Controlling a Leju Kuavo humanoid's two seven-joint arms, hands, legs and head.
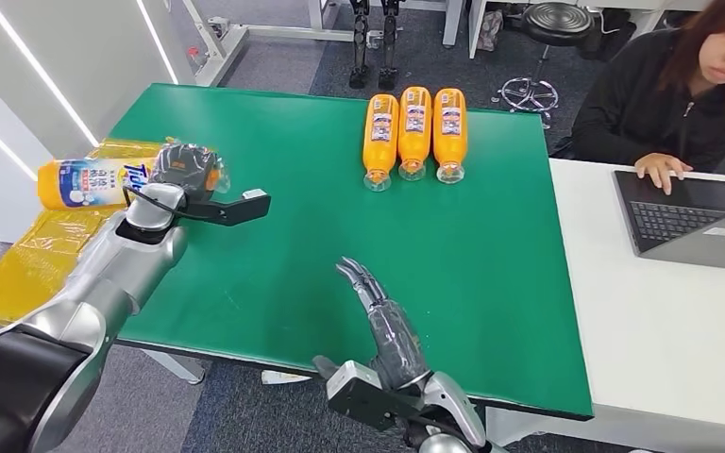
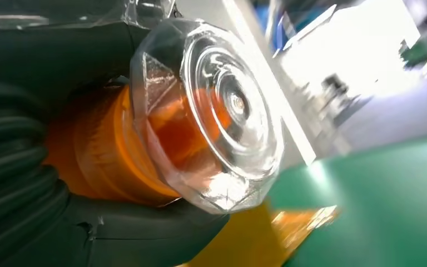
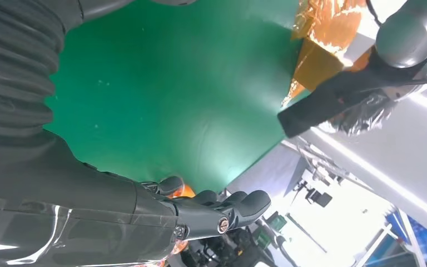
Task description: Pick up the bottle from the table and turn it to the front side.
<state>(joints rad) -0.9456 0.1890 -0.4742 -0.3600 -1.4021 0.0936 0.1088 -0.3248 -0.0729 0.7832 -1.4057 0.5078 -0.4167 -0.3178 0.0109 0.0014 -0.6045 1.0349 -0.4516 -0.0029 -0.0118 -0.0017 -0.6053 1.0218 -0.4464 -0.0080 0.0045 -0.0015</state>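
An orange bottle (image 1: 85, 182) with a blue and white label lies sideways in the air at the table's left edge, gripped near its cap end by my left hand (image 1: 187, 170). In the left wrist view the bottle's clear faceted cap (image 2: 222, 111) faces the camera, with dark fingers (image 2: 28, 167) wrapped round the orange neck. My right hand (image 1: 385, 321) hovers over the front edge of the green table (image 1: 491, 283), fingers stretched out and apart, holding nothing. The right wrist view shows those fingers (image 3: 222, 211) above the green surface.
Three orange bottles (image 1: 414, 132) lie side by side at the table's far edge. A yellow sheet (image 1: 28, 255) hangs off the left side. On the right a person (image 1: 680, 85) types on a laptop (image 1: 699, 217) on a white table (image 1: 642, 349).
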